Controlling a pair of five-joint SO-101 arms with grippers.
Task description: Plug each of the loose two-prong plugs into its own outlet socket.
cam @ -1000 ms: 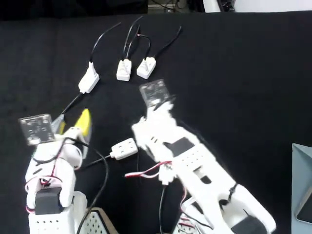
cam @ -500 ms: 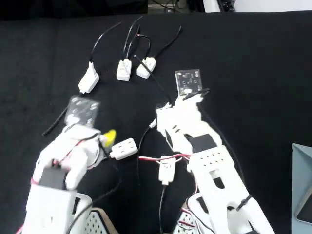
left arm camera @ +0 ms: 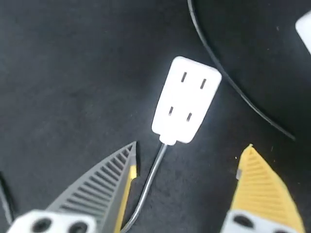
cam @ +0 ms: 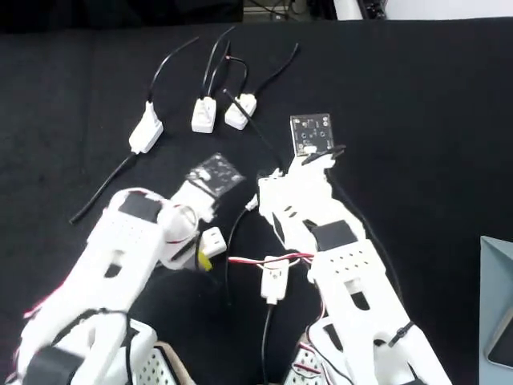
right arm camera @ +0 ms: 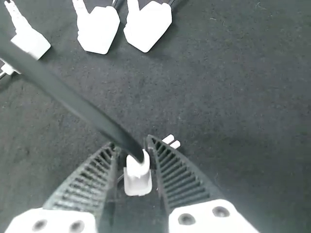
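As the left arm leaned in over the black tabletop (cam: 417, 120), the left claw (left arm camera: 191, 145) hung wide open with nothing in it. Its grey finger and yellow finger sat either side of the cord (left arm camera: 148, 184) coming off a white outlet socket (left arm camera: 187, 102). The socket lay flat, slots up, two pairs of slots showing, just ahead of the fingertips and not touched by them. In the high view it sat near mid-tabletop, partly under the left arm.

The right claw (right arm camera: 131, 142) was closed on a white two-prong plug (right arm camera: 137, 177). It pinched the plug body between both ribbed fingers, and the plug's black cord ran up and away from the grip. Two metal prongs (right arm camera: 170, 141) poked out beside one finger, above the tabletop. The right arm was beside the left, and the held plug was apart from the socket.

Further back lay one loose plug (cam: 203, 114) and a second plug (cam: 240, 111) side by side, close together, cords trailing toward the far edge. To their left lay a longer white connector (cam: 146, 132) with cord off both ends. Couldn't tell if it was a plug seated in a socket.
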